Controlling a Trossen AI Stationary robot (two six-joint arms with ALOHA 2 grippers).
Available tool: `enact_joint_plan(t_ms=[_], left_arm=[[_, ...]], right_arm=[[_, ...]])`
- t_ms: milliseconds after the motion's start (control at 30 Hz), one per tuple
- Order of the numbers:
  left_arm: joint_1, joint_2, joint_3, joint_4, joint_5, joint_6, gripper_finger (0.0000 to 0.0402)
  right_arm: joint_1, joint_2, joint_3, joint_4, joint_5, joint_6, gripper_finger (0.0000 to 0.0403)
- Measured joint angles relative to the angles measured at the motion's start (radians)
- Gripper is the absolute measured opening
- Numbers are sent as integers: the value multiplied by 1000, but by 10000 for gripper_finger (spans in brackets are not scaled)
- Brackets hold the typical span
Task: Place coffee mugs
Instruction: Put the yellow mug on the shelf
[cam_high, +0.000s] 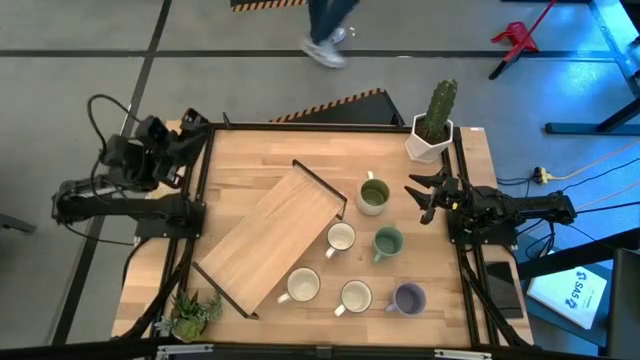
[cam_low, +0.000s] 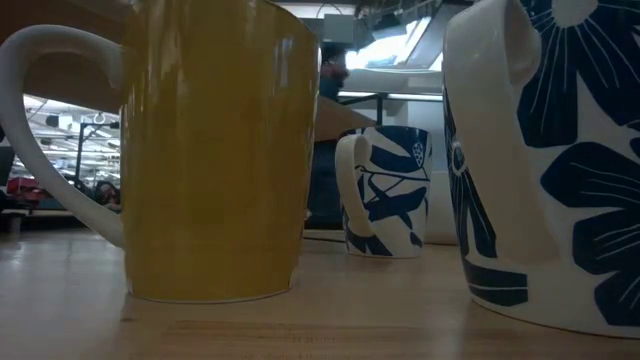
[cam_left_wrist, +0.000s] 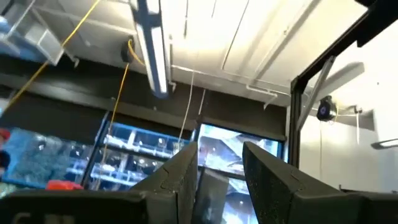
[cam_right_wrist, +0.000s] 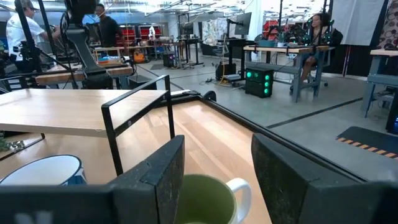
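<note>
the right pincer (cam_high: 418, 190) sits open, and the olive-lined mug (cam_high: 374, 195) is just ahead of its tips. left pincer (cam_high: 196, 121) is moving far off, part open, holding nothing.

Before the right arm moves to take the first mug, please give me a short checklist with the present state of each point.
1. Right hand open, empty: ok.
2. White ceramic mug with olive-green inside upright, just ahead of that hand: ok.
3. Raised wooden shelf on a black metal frame bare on top: ok.
4. Left hand moving at the table's far left corner, clear of the mugs: ok.
5. White hexagonal pot with a green cactus apart from the right hand: ok.
</note>
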Motion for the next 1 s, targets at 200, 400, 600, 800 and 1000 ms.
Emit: enact_joint_plan(t_ms=[200,400,600,800,1000], left_arm=[[0,144,180,-142,-91,-39,122],[-49,370,404,-635,-20,47,122],[-137,552,557,-923,216,126,151],[-235,661,660,-1213,264,233,200],[-338,760,735,-1361,262,187,227]], right_arm=[[0,0,0,-7,0,0,177],[0,0,0,-7,0,0,177],[0,0,0,-8,-28,1,177],[0,0,1,-14,-45,0,177],[0,0,1,-15,-45,-1,177]])
